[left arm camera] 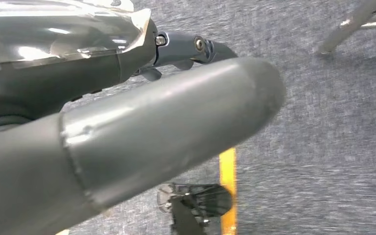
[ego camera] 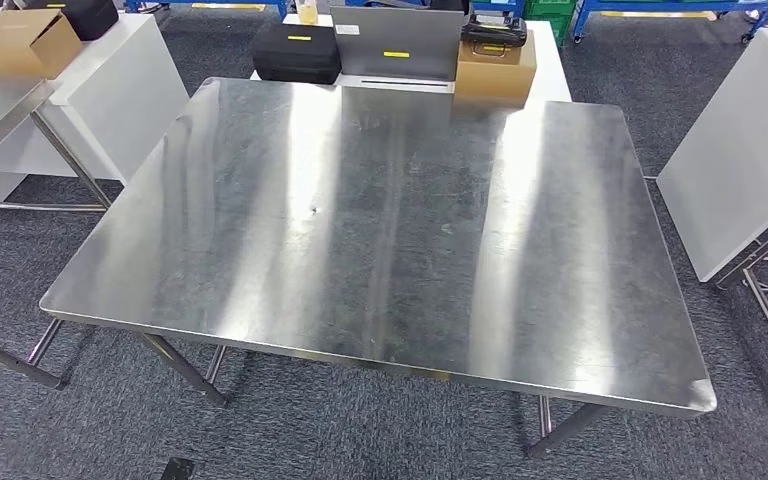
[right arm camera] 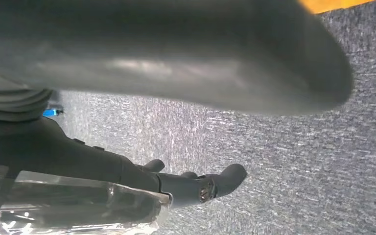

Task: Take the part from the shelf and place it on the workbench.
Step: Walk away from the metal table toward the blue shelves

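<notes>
Both hands (left arm camera: 127,112) (right arm camera: 166,93) low, fingers (right arm camera: 210,183) extended

Big bare stainless-steel workbench top (ego camera: 400,240) w/ streaky glare, on metal legs over grey carpet (ego camera: 340,430). Far edge: black zipped case (ego camera: 296,52) at left, grey metal sheet (ego camera: 396,45) w/ yellow label upright in the middle, brown cardboard box (ego camera: 496,72) at right w/ a black-and-yellow device (ego camera: 493,30) on top. Far left: another brown cardboard box (ego camera: 24,42) on a white table (ego camera: 125,85). Right: tilted white panel (ego camera: 740,160). Blue racks (ego camera: 660,12) at far right.
</notes>
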You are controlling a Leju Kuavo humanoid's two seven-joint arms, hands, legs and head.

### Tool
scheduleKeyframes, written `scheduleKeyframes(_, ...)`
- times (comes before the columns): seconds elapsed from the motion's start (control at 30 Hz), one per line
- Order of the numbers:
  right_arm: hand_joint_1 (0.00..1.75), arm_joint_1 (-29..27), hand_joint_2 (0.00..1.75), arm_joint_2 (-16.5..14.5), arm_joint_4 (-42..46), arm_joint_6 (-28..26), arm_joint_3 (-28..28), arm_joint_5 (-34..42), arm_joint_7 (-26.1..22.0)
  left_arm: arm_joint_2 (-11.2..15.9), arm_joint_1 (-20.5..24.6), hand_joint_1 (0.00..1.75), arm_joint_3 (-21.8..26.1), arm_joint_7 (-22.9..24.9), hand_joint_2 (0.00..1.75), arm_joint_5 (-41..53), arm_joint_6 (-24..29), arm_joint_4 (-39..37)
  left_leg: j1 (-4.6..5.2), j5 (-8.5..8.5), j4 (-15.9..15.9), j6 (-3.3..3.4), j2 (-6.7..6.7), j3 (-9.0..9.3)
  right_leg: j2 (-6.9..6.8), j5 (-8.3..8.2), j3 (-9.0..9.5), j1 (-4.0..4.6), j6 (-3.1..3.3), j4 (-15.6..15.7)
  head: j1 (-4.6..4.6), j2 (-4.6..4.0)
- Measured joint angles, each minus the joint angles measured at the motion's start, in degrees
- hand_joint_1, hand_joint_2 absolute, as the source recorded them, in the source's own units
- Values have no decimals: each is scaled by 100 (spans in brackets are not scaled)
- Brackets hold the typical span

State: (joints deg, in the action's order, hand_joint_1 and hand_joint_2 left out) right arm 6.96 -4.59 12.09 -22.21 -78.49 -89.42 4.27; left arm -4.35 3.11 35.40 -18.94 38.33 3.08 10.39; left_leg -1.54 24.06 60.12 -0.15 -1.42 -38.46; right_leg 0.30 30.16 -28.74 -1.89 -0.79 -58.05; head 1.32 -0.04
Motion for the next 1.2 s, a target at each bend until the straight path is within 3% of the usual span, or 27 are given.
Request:
scheduleKeyframes(0.1,0,-11,0,0,0,-14,22,-2,19,5,-7,0,-10,-2,0,3,1,-1,-8,857,928,-14,91,-196,-67,-145,-159,81,113,-10,38,0)
scheduleKeyframes(0.13,0,-14,0,0,0,-15,22,-2,26,7,-7,0,-13,-3,0,4,1,-1,-6,973,1185,-6,97,-205,-84,-193,-217,112,122,-15,42,0)
scheduleKeyframes(0.17,0,-14,0,0,0,-15,23,-2,30,7,-9,0,-15,-3,0,5,1,-1,-2,962,1280,16,99,-132,-100,-240,-273,141,126,-22,42,0)
scheduleKeyframes(0.2,0,-14,0,1,0,-15,24,-2,33,7,-10,0,-16,-3,0,5,1,-1,8,856,1159,55,100,55,-109,-285,-325,167,125,-27,41,0)
scheduleKeyframes(0.27,0,-12,0,-4,-1,-13,29,-2,45,14,-4,0,-17,-7,0,5,1,0,47,675,448,164,107,634,-124,-364,-416,201,109,-31,37,0)
scheduleKeyframes(0.33,0,-8,0,-9,-3,-8,44,-2,82,17,3,0,-21,-20,0,10,-1,1,118,650,-122,224,123,1008,-140,-434,-452,195,61,-24,22,0)
scheduleKeyframes(0.4,0,-4,0,-12,-5,6,61,8,132,22,4,0,-26,-32,0,14,-2,1,188,616,-235,252,131,1035,-150,-510,-463,159,-19,-1,25,0)
scheduleKeyframes(0.47,0,-8,0,-11,-6,35,69,33,171,22,9,0,-26,-34,0,15,-4,1,178,478,-360,327,146,985,-139,-513,-507,167,-84,-19,38,0)
scheduleKeyframes(0.53,0,-16,0,-1,-8,71,71,60,174,10,19,0,-24,-41,0,16,-8,1,146,294,-485,386,162,876,-107,-206,-662,185,-64,-321,12,0)
scheduleKeyframes(0.6,0,-17,0,27,-9,98,72,84,128,0,20,0,-22,-49,0,17,-8,1,153,160,-499,396,164,718,-84,270,-854,158,-28,-960,-17,0)
scheduleKeyframes(0.63,0,-17,44,44,-9,107,72,96,97,-6,18,0,-21,-52,0,20,-8,1,153,97,-495,391,165,631,-80,399,-890,145,-55,-1266,-24,0)
scheduleKeyframes(0.67,0,-18,87,60,-9,115,72,112,72,-13,17,0,-21,-54,0,27,-9,1,152,33,-491,382,167,546,-78,411,-857,131,-112,-1449,-27,0)
scheduleKeyframes(0.7,0,-17,131,73,-9,121,72,126,57,-20,17,0,-21,-55,0,37,-11,1,148,-29,-483,368,169,461,-76,317,-738,118,-190,-1459,-30,0)
scheduleKeyframes(0.73,0,-16,175,84,-9,128,72,140,50,-27,18,0,-21,-56,0,46,-15,1,143,-86,-468,348,168,392,-76,168,-523,105,-266,-1266,-32,0)
scheduleKeyframes(0.77,0,-11,175,94,-9,133,72,154,47,-34,20,0,-21,-57,0,54,-20,1,141,-135,-437,320,165,325,-71,66,-219,88,-312,-888,-34,0)
scheduleKeyframes(0.8,0,-3,175,103,-8,136,72,162,43,-39,23,0,-21,-57,0,57,-25,1,145,-177,-389,288,159,260,-58,59,123,90,-315,-413,-38,0)
scheduleKeyframes(0.87,0,1,175,114,-8,138,72,170,28,-43,26,0,-21,-58,0,58,-29,1,161,-256,-311,217,153,180,-29,172,510,114,-224,234,-34,0)
scheduleKeyframes(0.97,0,-12,175,118,-10,148,73,170,16,-43,8,0,-21,-63,0,57,-28,0,153,-318,-259,140,142,120,-37,152,441,103,-66,284,-21,0)
scheduleKeyframes(1.0,0,-13,175,119,-10,154,74,170,25,-45,-2,0,-21,-67,0,57,-28,-1,138,-190,-172,113,137,81,-52,103,395,83,-1,273,-12,0)
scheduleKeyframes(1.07,0,-16,175,122,-11,162,74,164,43,-51,-11,0,-21,-79,0,57,-28,-1,105,344,286,52,132,-38,-89,-12,281,70,105,266,4,0)
scheduleKeyframes(1.1,0,-18,175,124,-11,162,74,161,49,-52,-11,0,-21,-86,0,58,-28,-1,94,626,628,28,132,-103,-101,-68,213,81,132,258,9,0)
scheduleKeyframes(1.13,0,-20,175,125,-11,162,74,157,50,-52,-10,0,-21,-91,0,58,-28,-1,88,803,954,11,132,-147,-110,-119,145,91,131,240,10,0)
scheduleKeyframes(1.17,0,-21,175,125,-11,162,75,155,50,-52,-9,0,-21,-96,0,58,-28,-1,83,844,1161,1,132,-131,-117,-164,67,98,123,209,10,0)
scheduleKeyframes(1.2,0,-22,175,125,-11,162,78,150,50,-52,-8,0,-21,-101,0,58,-30,-1,79,767,1201,-2,132,-36,-119,-204,-15,101,110,165,11,0)
